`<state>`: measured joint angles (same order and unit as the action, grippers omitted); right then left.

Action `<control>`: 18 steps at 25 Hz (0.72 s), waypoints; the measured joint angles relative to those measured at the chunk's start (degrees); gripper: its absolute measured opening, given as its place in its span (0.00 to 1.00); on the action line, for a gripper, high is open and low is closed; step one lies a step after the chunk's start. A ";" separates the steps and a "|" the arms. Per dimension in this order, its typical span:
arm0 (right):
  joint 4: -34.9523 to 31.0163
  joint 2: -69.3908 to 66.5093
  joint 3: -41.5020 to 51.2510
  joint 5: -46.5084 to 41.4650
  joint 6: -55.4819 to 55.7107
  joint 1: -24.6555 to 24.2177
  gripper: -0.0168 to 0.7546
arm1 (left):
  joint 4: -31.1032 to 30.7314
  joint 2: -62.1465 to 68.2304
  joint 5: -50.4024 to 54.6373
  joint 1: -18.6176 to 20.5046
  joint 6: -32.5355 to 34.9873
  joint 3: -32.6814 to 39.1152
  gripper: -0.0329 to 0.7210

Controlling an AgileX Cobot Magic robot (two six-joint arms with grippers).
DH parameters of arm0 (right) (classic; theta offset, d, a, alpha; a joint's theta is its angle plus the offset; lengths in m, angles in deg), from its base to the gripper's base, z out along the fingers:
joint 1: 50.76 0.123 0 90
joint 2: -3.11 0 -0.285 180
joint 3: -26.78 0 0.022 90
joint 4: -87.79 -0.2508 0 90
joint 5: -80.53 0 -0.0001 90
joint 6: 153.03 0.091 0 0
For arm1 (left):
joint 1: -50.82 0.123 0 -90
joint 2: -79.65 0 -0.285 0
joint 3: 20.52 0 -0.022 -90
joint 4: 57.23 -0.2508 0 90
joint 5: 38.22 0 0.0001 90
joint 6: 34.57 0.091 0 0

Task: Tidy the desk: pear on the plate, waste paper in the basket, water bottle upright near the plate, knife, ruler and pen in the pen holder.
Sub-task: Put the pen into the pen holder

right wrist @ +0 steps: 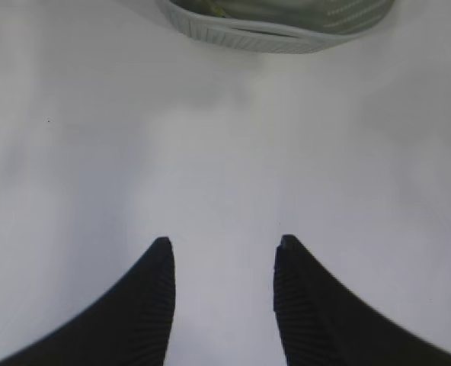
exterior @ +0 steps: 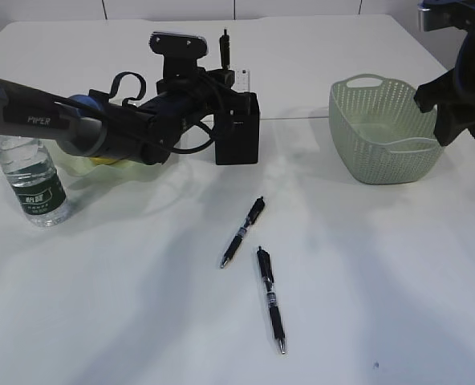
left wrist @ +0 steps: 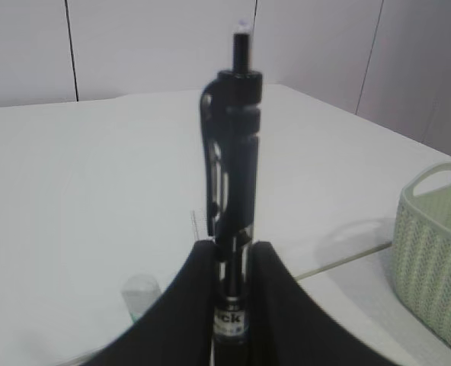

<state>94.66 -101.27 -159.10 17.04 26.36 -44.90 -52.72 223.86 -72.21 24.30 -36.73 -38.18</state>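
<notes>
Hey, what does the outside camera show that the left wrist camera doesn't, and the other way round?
Only the exterior view shows the two loose pens lying on the desk, the upright water bottle, the black pen holder and the open, empty right gripper. Only the left wrist view shows close up the left gripper shut on a black pen, standing upright. Both show the green basket and the white desk.

A black pen (left wrist: pixel 233 198) stands upright above the black square holder (exterior: pixel 237 132), a whitish ruler (exterior: pixel 243 79) poking from it. Two more black pens (exterior: pixel 244 232) (exterior: pixel 271 298) lie on the white worktop (exterior: pixel 141 305). The bottle (exterior: pixel 35 180) stands upright left, beside the green plate (exterior: pixel 129 170). The sage basket (exterior: pixel 383 128) sits right.
</notes>
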 joint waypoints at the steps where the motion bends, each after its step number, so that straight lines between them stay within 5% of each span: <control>1: 0.00 0.00 0.00 0.00 0.00 0.00 0.48 | 0.00 0.04 0.10 0.00 -0.22 0.00 0.13; 18: 0.10 0.00 0.00 0.70 0.00 0.00 0.48 | -0.97 0.04 4.46 0.00 -2.25 0.00 0.13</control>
<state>94.75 -101.27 -159.10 17.74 26.36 -44.90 -53.70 223.91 -67.75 24.30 -38.98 -38.18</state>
